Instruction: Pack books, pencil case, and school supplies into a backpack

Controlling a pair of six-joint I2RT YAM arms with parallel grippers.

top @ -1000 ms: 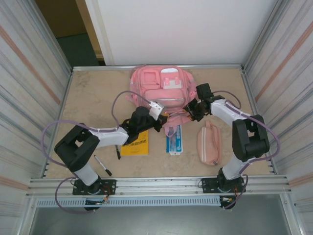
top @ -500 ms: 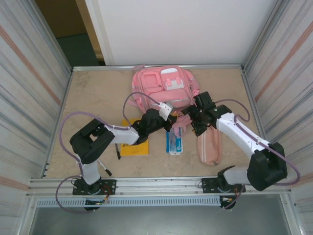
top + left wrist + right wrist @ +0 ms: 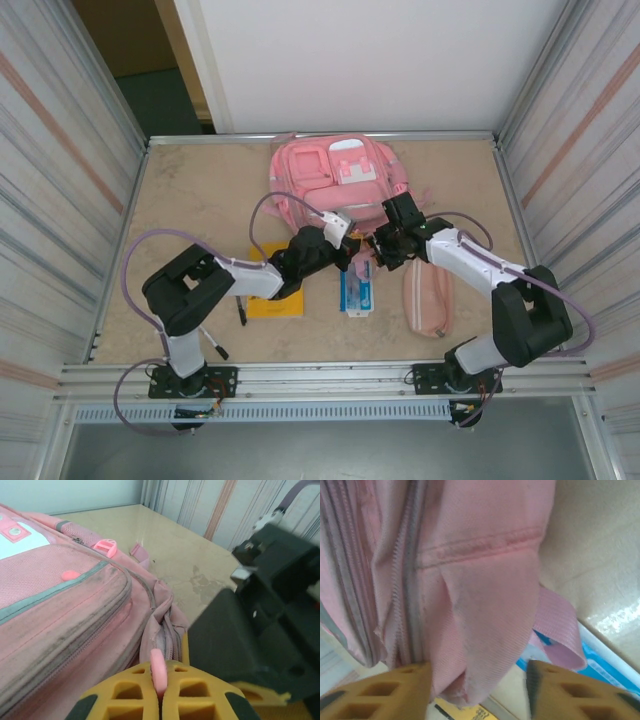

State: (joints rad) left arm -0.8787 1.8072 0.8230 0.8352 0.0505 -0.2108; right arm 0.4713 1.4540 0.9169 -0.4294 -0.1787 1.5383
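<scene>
Jaws of my left gripper [image 3: 159,680] are pinched tight on a pink zip pull [image 3: 157,659] at the near edge of the backpack [image 3: 335,175]. Those of my right gripper [image 3: 479,680] are partly open and closing, with a fold of the bag's pink cloth hanging between them and a strap [image 3: 557,630] just past the right-hand finger.

Change over the last second: both grippers have drawn toward each other along that edge. The right one has shifted only a little and still sits just beside the left, and its arm reaches over the far end of the pencil case [image 3: 428,298].

Reading: this looks like the opening step, with one side holding the pull and the other placed to steady the cloth. Nothing is packed yet.

On the table [image 3: 190,200], on the near side of my jaws, lie:
- the book [image 3: 278,300], under my left forearm;
- the packet [image 3: 357,290], between the two grippers;
- the pencil case, out to the right of my right jaws;
- one pen [image 3: 241,312] beside the book, and a second pen [image 3: 211,338] nearer my base.

Lettering: the book's dark title and the packet's print are too small to read, and no brand can be read on the bag's patches.
</scene>
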